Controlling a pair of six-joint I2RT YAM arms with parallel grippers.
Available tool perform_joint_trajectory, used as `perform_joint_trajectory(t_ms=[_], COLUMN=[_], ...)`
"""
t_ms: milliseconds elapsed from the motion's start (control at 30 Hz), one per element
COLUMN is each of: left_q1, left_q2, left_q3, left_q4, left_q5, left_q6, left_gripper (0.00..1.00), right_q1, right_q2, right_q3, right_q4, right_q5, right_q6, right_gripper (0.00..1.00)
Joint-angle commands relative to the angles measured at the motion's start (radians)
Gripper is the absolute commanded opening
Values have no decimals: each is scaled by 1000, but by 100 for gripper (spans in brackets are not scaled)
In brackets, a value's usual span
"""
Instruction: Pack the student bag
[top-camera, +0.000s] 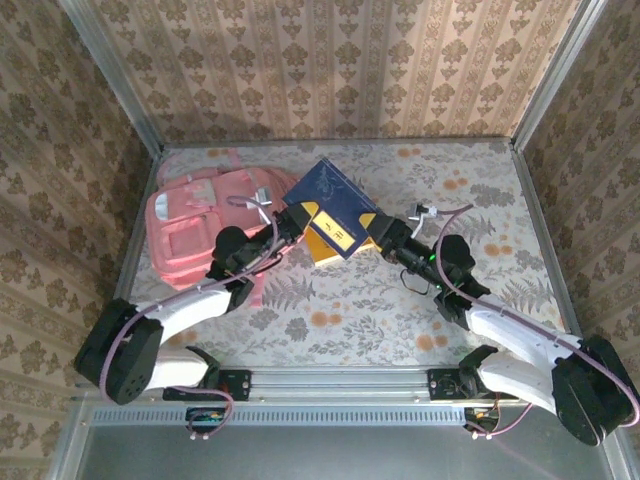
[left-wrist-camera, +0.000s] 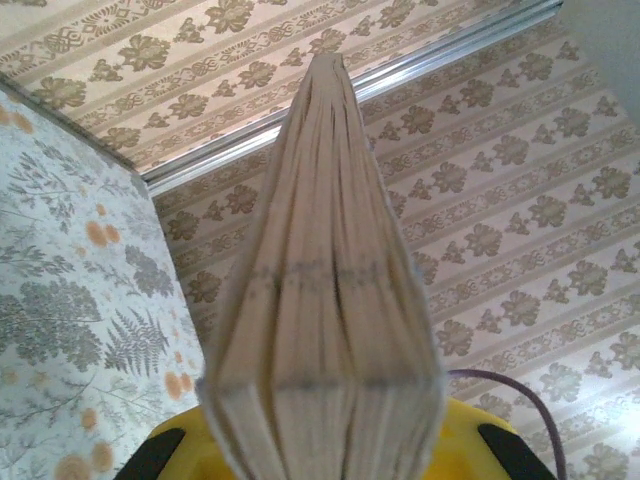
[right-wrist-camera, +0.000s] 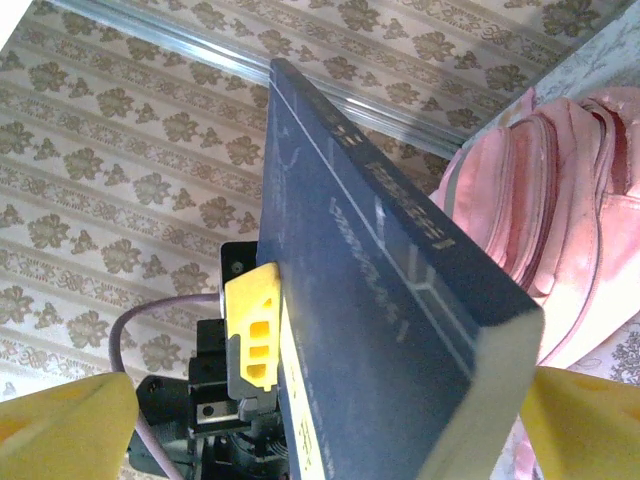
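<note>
Navy book (right-wrist-camera: 380, 300), lettering unreadable, clenched in left jaws, right jaws spread wide, student bag (right-wrist-camera: 560, 200) near

The student bag (top-camera: 200, 225) is soft, matt pink cloth with stitched seams. The book (right-wrist-camera: 380, 300) has a smooth dark-blue cover with a faint sheen and a rough paper page block (left-wrist-camera: 325, 300), and the fingers (right-wrist-camera: 252, 325) on it are smooth yellow plastic. The worktop (top-camera: 400, 310) looks matt under its floral print.
</note>
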Motion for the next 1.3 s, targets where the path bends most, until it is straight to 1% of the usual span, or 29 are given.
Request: perform_joint_trajectory(t_ms=[0, 67, 100, 167, 233, 400, 467, 533, 600, 633, 667, 733, 767, 800, 900, 967, 1033, 1067, 1133, 1233, 1267], left_q1=[-14, -18, -20, -25, -32, -34, -34, -34, -32, -29, -26, -9, 2, 18, 79, 136, 203, 223, 251, 290, 308], left_q2=[11, 11, 9, 4, -2, -19, -24, -34, -53, -67, -82, -122, -139, -163, -228, -248, -247, -238, -195, -104, -78], left_q3=[23, 21, 21, 24, 23, 6, 6, 6, 4, 1, -2, -1, 5, 14, 42, 81, 146, 189, 309, 446, 474], left_q4=[171, 165, 160, 144, 128, 101, 87, 53, 6, -29, -70, -176, -223, -292, -505, -662, -857, -969, -1222, -1417, -1442], left_q5=[-23, -31, -33, -30, -32, -58, -60, -62, -63, -68, -72, -76, -71, -63, -45, -3, 34, 27, -21, -76, -80], left_q6=[-52, -45, -39, -27, -17, -2, 8, 23, 49, 63, 73, 107, 126, 149, 216, 264, 338, 382, 497, 598, 609], left_gripper=[0, 0, 0, 0, 0, 0, 0, 0, 0, 6, 18, 42, 49, 55, 64, 67, 68, 68, 69, 68, 67], right_q1=[35, 57, 66, 75, 84, 123, 132, 132, 131, 132, 131, 127, 123, 120, 97, 78, 56, 46, 26, 5, 2], right_q2=[25, 47, 61, 85, 102, 104, 98, 93, 74, 62, 51, 30, 12, -3, -47, -81, -116, -129, -149, -156, -156], right_q3=[52, 72, 81, 94, 106, 143, 147, 137, 122, 115, 111, 116, 117, 112, 95, 92, 95, 96, 92, 98, 100], right_q4=[94, 99, 107, 121, 120, 61, 27, 25, 9, -11, -29, -94, -136, -159, -222, -295, -384, -422, -474, -547, -562], right_q5=[61, 75, 80, 94, 110, 148, 170, 182, 212, 231, 241, 243, 245, 250, 247, 239, 231, 231, 207, 164, 156], right_q6=[19, 7, 0, -7, -27, -100, -112, -113, -116, -116, -120, -142, -155, -164, -184, -199, -230, -239, -269, -310, -323], right_gripper=[97, 92, 87, 76, 61, 33, 18, 9, 6, 2, 0, 0, 0, 0, 0, 0, 0, 0, 0, 0, 0])
